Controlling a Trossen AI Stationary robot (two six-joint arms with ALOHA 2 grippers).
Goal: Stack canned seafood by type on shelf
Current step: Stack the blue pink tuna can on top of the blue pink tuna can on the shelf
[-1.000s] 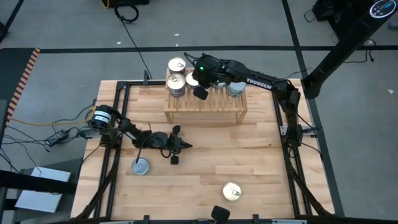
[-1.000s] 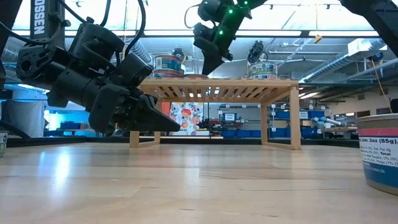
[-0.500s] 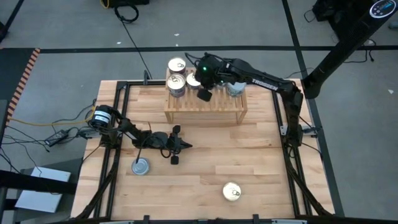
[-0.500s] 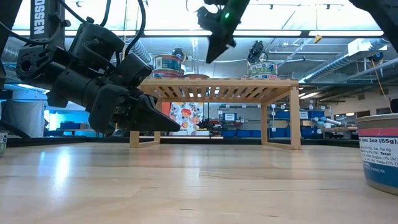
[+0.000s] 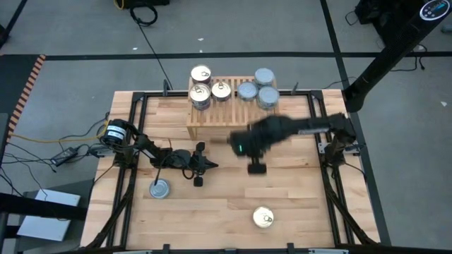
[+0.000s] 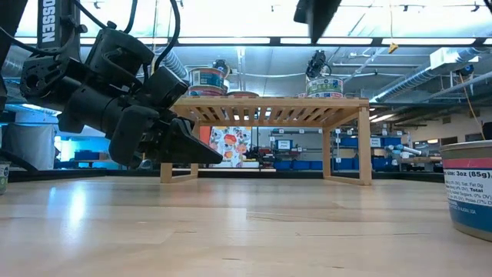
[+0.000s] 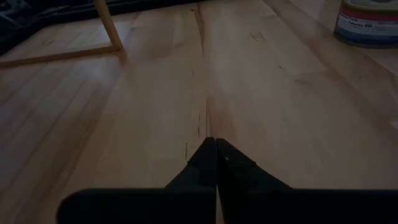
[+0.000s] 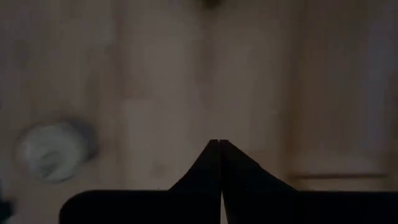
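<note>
Wooden planks make up the surface (image 5: 296,204), and two tins are not yet put away on it. Going from the near edge outward, a gold-topped tin (image 5: 263,218) lies at about five o'clock from the middle of the surface, well apart from everything else. A silver-topped tin (image 5: 160,188) sits at about eight o'clock, just beside the left tool (image 5: 198,169), which rests low over the planks with its fingers pressed together and nothing between them. The right tool (image 5: 256,168) hangs above the middle of the surface, blurred in the overhead view; its wrist view shows its fingers (image 8: 219,163) meeting at a point, closed and empty.

Farther off, at twelve o'clock, stands the shelf (image 5: 233,120). On its slatted top the gold-topped tins (image 5: 201,83) are grouped toward the left end and the silver-topped tins (image 5: 257,87) toward the right end, so the sorting by type looks mostly done. Some tins probably sit on others, though from above the number of layers is hard to tell.

Judged from this, one tin of each kind remains to be carried up.
</note>
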